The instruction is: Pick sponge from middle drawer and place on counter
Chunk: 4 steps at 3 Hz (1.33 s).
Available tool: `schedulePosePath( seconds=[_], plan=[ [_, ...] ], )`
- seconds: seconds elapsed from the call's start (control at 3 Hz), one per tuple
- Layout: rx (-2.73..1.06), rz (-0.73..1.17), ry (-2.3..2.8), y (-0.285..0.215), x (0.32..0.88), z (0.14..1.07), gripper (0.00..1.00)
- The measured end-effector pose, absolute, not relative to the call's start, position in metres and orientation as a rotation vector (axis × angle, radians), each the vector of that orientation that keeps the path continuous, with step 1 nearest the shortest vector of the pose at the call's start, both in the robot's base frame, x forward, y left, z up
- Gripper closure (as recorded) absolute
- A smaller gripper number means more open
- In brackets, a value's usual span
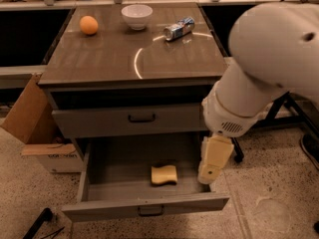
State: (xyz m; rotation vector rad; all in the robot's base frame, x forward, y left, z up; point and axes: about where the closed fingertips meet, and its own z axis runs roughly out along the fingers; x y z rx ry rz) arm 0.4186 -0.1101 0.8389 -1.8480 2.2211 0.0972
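The pale-yellow sponge (164, 175) lies flat on the floor of the open middle drawer (119, 176), right of centre and near its front. The drawer is pulled fully out, with its dark handle (150, 211) on the front panel. My gripper (208, 177) is the cream-coloured piece hanging from the big white arm (259, 78). It points down over the drawer's right side, a short way right of the sponge and apart from it. The glossy grey-brown counter (99, 59) tops the cabinet.
An orange fruit (88, 25), a white bowl (136, 16) and a crushed can (179, 29) sit along the counter's back. A closed drawer front (99, 122) is above the open one. A cardboard box (30, 118) stands at the left. Dark stand legs (279, 111) are at the right.
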Motion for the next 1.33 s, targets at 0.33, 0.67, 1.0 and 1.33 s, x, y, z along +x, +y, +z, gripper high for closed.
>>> schedulePosePath(
  seconds=[0.33, 0.67, 1.0, 1.33],
  plan=[
    [-1.889, 0.048, 2.259, -0.087, 0.426, 0.793, 0.00],
    [-1.874, 0.035, 2.295, -0.069, 0.428, 0.752, 0.00],
    [-1.808, 0.060, 2.325, -0.053, 0.429, 0.723, 0.00],
    [-1.808, 0.060, 2.325, -0.053, 0.429, 0.723, 0.00]
  ],
)
